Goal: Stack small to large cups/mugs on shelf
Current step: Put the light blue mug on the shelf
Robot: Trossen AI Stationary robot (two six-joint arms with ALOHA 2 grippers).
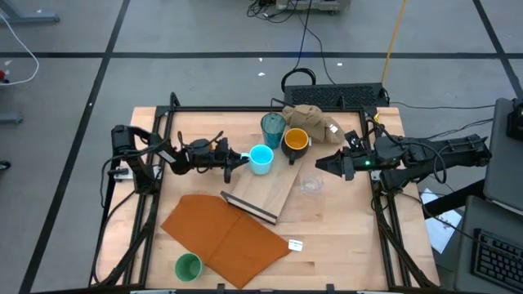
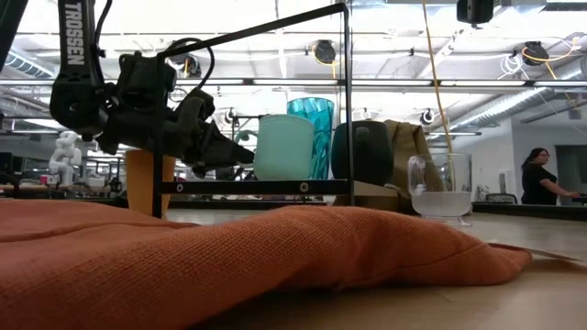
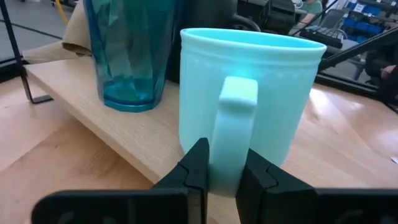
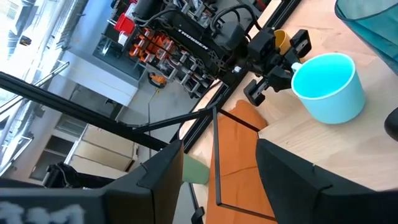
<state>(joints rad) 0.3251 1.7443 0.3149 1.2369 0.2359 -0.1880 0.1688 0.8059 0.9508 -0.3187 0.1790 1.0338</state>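
Note:
The light blue mug (image 1: 261, 158) stands upright midway along the left edge of the shelf (image 1: 274, 194), a pale wooden board. My left gripper (image 1: 239, 160) is shut on the mug's handle. The teal tumbler (image 1: 273, 127) and the dark yellow-lined mug (image 1: 296, 140) stand just beyond it at the shelf's far end. The clear glass (image 1: 310, 184) stands by the shelf's right side. The green cup (image 1: 188, 265) sits near the table's front edge. My right gripper (image 4: 217, 186) hangs open, raised over the table's right side, with nothing between its fingers. My left gripper pinches the mug's handle (image 3: 229, 163) between its two fingers (image 3: 198, 167), low on the handle's loop. The fingers come level from the table's left side. The mug stays upright over the shelf's edge (image 3: 134, 158).
An orange-brown sheet (image 1: 225, 233) lies rumpled over the near left of the table, beside the shelf's dark end. A tan cloth lump (image 1: 315, 119) sits at the far edge behind the mugs. An orange cup (image 2: 143, 180) shows behind my left arm. Black frame posts (image 2: 347, 101) stand around the table.

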